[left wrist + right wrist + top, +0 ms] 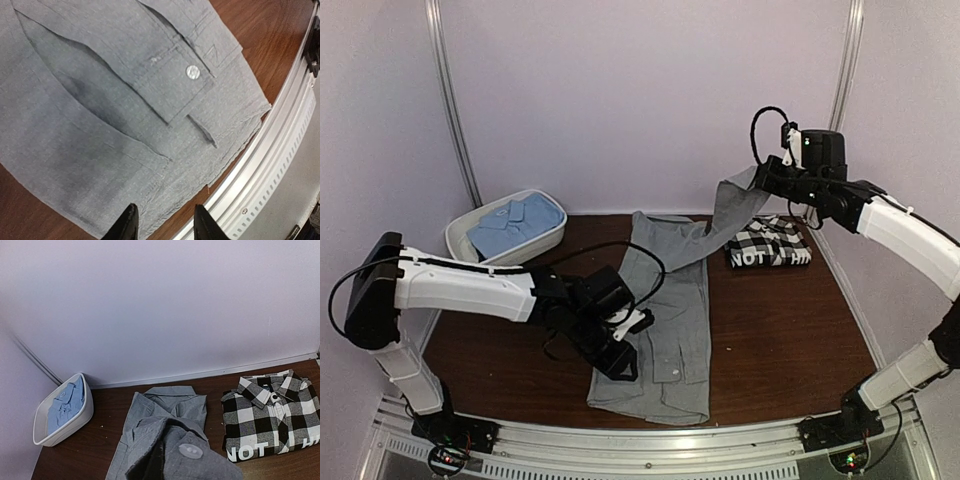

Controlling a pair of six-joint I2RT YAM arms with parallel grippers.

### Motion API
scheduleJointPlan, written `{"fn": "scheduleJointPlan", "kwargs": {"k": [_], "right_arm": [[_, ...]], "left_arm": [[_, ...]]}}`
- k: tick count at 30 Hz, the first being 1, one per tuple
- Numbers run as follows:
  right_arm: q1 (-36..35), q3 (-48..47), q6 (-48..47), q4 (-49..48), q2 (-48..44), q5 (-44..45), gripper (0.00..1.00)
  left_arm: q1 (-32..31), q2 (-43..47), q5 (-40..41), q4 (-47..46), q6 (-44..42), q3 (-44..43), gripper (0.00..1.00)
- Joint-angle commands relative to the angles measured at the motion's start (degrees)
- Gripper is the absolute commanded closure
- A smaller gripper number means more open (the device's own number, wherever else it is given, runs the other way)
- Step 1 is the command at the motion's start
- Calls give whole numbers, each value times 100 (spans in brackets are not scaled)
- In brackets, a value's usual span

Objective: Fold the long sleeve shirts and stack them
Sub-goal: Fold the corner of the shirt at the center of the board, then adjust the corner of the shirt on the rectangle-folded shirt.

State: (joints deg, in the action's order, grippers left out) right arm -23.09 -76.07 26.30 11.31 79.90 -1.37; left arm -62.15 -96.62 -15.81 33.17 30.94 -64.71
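The grey shirt [670, 320] lies lengthwise down the middle of the table, collar at the far end. One of its sleeves [738, 200] rises to my right gripper [763, 182], which is shut on it. In the right wrist view the buttoned cuff [190, 452] hangs close to the lens and hides the fingers. My left gripper [623, 355] hovers over the shirt's near left part, open and holding nothing. Its fingertips [127, 226] stand apart above the hem [165, 200], near another buttoned cuff [192, 73]. The checked shirt [770, 243] lies folded at the far right.
A white tub [470, 232] at the far left holds the light blue shirt [517, 224]. The metal rail [650, 435] runs along the near table edge, just past the grey shirt's hem, and shows as the same rail [280, 150] in the left wrist view. A wall closes off the back.
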Motion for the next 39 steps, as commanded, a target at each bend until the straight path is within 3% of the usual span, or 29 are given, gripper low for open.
{"fn": "scheduleJointPlan", "kwargs": {"k": [1, 9, 22, 35, 39], "right_arm": [[7, 160, 45, -112, -168, -5, 100], [3, 250, 80, -183, -185, -84, 100], [1, 251, 120, -228, -125, -145, 100], [5, 251, 120, -239, -106, -150, 100], [-2, 251, 120, -247, -110, -153, 100]], "left_arm": [[-360, -398, 822, 94, 363, -221, 61], [-811, -1185, 1773, 439, 575, -979, 54], [-894, -1605, 1857, 638, 550, -1196, 55], [-930, -1666, 1867, 691, 494, -1220, 76], [-934, -1667, 1809, 691, 499, -1249, 63]]}}
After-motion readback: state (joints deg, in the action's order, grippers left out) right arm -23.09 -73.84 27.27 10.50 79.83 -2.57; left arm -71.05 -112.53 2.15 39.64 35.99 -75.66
